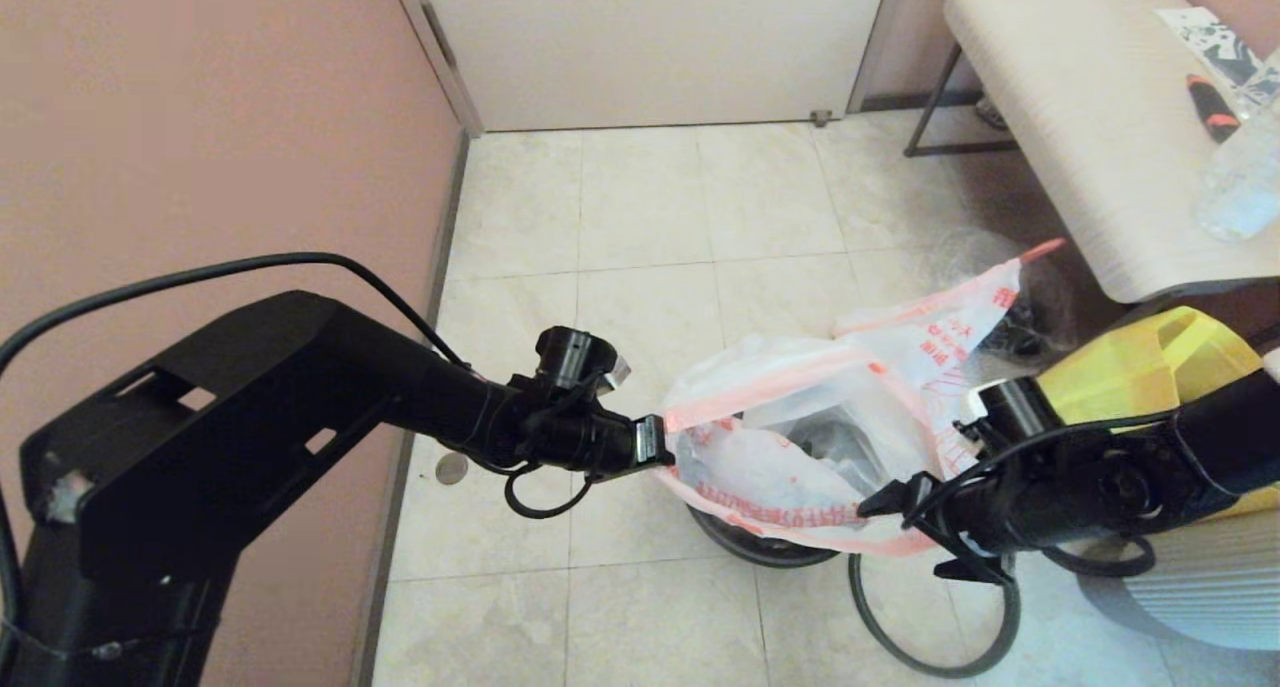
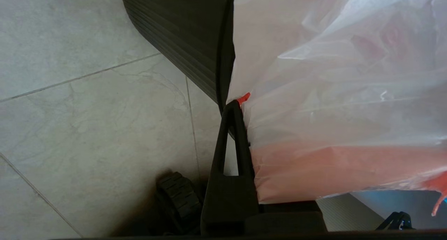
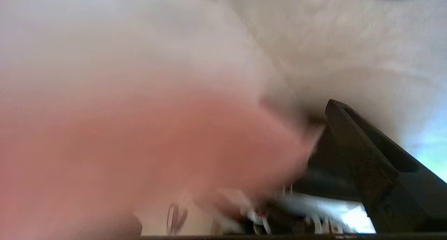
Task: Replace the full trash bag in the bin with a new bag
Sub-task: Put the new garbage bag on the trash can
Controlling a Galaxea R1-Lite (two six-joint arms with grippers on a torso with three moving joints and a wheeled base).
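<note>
The left tool holds the new bag (image 1: pixel 800 437) open over the bin (image 1: pixel 760 542), which stands on the tiled floor with only its near dark edge showing under the plastic. The left tool (image 1: pixel 660 445) is pinched on the pink-orange band at the bag's left side; the left wrist view shows one finger (image 2: pixel 232 145) pressed flat against the film, just beside the bin's ribbed wall. The right tool (image 1: pixel 880 507) is open beside the band at the near right edge, as far as the head view tells. A grey hoop (image 1: pixel 935 622) lies on the floor just beside the bin, partly under the right arm. Judging from this, the film is the weak point: once the right tool grips too, pulling the two grips far apart could tear the band or slip it from a finger. Lowering off-centre could catch the rim, tip the light bin, or leave the mouth hanging outside it. The right arm could also snag the hoop.
</note>
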